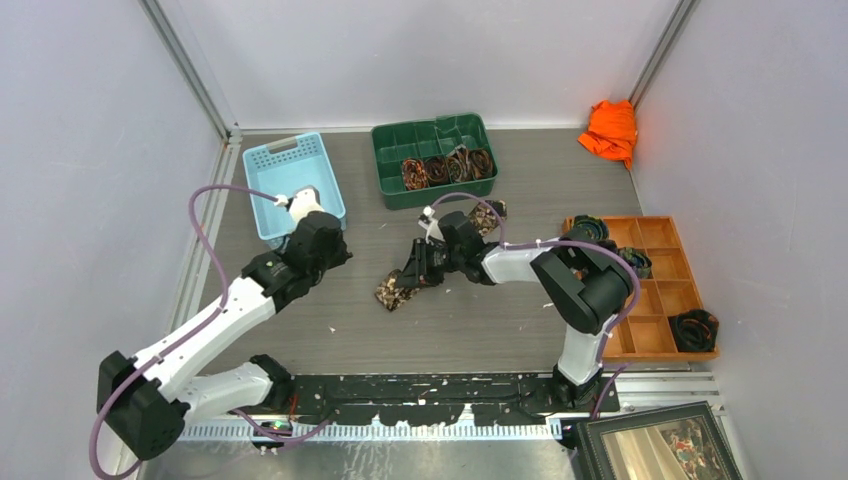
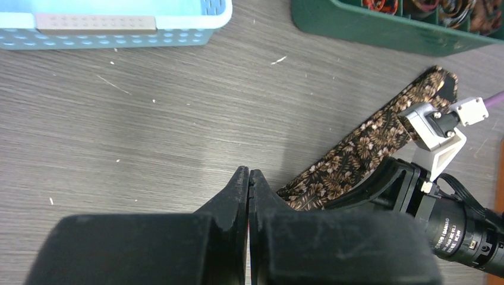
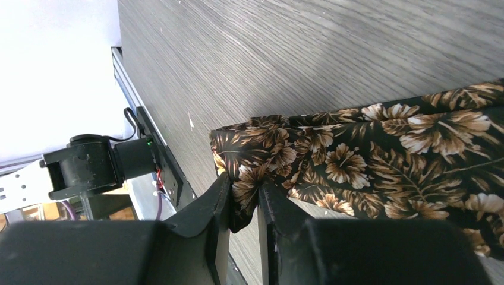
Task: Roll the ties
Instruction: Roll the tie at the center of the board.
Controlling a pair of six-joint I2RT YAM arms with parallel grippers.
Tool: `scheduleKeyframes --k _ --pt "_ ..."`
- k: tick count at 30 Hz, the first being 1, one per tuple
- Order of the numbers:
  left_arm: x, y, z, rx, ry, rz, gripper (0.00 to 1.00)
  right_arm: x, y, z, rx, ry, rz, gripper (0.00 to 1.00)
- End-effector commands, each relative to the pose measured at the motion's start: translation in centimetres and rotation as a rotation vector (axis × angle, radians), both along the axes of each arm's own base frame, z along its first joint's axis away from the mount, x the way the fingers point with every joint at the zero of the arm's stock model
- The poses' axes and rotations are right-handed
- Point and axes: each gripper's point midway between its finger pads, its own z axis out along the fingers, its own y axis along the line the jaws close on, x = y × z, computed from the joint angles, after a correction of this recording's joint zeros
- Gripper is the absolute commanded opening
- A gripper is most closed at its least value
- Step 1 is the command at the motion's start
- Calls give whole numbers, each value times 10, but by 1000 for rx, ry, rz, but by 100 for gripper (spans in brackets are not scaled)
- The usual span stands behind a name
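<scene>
Overhead, left-wrist and right-wrist views at the start of one roll. One loose tie (image 1: 440, 255), patterned in brown leaves on black, lies flat on the table (image 1: 470, 330) as a diagonal strip. It runs from the centre of the overhead frame up and to the right, towards the green bin (image 1: 388, 175).

The right gripper (image 3: 243, 190) is clamped on the tie's lower-left end, and the cloth bunches into a small fold between its fingers. We cannot tell whether this is the wide or the narrow end. The left gripper (image 2: 249, 178) is closed on nothing, its fingers pressed together above bare table just left of the strip.

Coiled ties (image 1: 447, 167) fill the front row of the green bin at upper centre, and more sit in the wooden tray (image 1: 655, 345) at the right edge.

We judge the step in hand to be seizing the end to begin the spiral. The next move would call for turning the pinched end over onto the strip. The turn must be kept tight and square to the tie's length. The left gripper would probably have to steady the free length so that it does not slide.
</scene>
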Motion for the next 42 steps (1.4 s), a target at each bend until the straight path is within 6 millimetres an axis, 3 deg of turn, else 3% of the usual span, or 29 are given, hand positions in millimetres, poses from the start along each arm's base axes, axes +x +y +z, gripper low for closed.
scheduleKeyframes --k 1,4,10,15,28,36,42 --pt "15 -19 0 -15 -42 -28 0 4 2 -2 46 0 19 25" --pt "18 -24 -8 -15 -29 -34 0 1 6 3 95 35 29 25" --pt "21 -25 -11 4 -32 -32 0 -8 15 40 268 93 39 25" --pt "22 -29 -16 4 -21 -41 0 -15 17 54 331 123 66 25" --pt "25 -37 -25 9 9 -66 0 -16 15 2 355 273 5 25" --pt "28 -43 -39 20 34 -70 0 -12 -8 -22 90 147 -28 28" --pt "34 -52 -59 28 67 -86 0 -6 -27 -30 -107 86 -32 44"
